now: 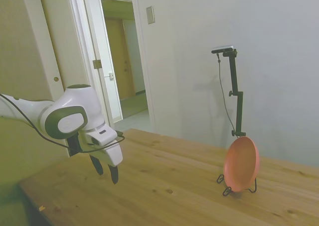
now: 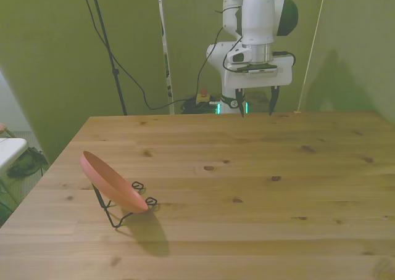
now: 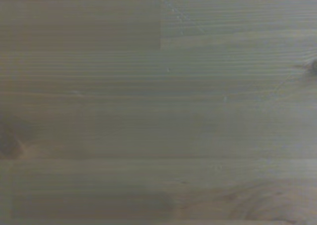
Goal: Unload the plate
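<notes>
The fingers [image 2: 272,101] are hanging apart with nothing between them, and the gripper [image 2: 255,103] is pointing down above the table's [image 2: 247,187] far edge, at about twelve o'clock in the front view. The wrist view is showing only blurred wood grain. The plate [image 2: 113,182] is leaning tilted on the wire stand [image 2: 123,213], well apart from the gripper, at about eight o'clock on the table in the front view and at four o'clock in the side view [image 1: 241,164].
</notes>
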Tool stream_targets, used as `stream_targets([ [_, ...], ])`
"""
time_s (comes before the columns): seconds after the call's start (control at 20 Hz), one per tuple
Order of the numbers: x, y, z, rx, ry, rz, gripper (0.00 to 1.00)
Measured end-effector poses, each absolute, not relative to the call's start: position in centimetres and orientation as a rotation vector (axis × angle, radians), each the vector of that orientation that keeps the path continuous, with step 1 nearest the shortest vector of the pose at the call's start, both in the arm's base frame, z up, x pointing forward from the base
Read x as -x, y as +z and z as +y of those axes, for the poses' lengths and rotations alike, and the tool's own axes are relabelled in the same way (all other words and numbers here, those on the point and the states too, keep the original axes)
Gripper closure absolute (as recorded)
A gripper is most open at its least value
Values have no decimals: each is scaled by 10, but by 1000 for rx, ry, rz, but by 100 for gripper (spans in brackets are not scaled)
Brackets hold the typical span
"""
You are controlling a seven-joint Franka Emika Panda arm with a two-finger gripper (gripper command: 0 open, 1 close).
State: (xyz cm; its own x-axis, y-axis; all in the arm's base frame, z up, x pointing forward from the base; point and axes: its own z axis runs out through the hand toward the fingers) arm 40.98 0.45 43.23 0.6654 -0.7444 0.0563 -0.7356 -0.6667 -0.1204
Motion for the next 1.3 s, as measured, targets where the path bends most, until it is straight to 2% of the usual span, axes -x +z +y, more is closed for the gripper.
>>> stream_targets([
  [0.2,-411,438,-12,2788,-182,1260,0],
  [0.55,-417,509,-138,2714,-388,1489,0],
  [0.75,-438,541,-205,2683,-456,1569,0],
  [1.05,-501,554,-290,2699,-491,1637,0],
  [1.1,-511,557,-297,2715,-481,1614,0],
  [1.15,-524,573,-297,2744,-474,1561,0],
  [1.3,-531,569,-301,2775,-478,1542,0],
])
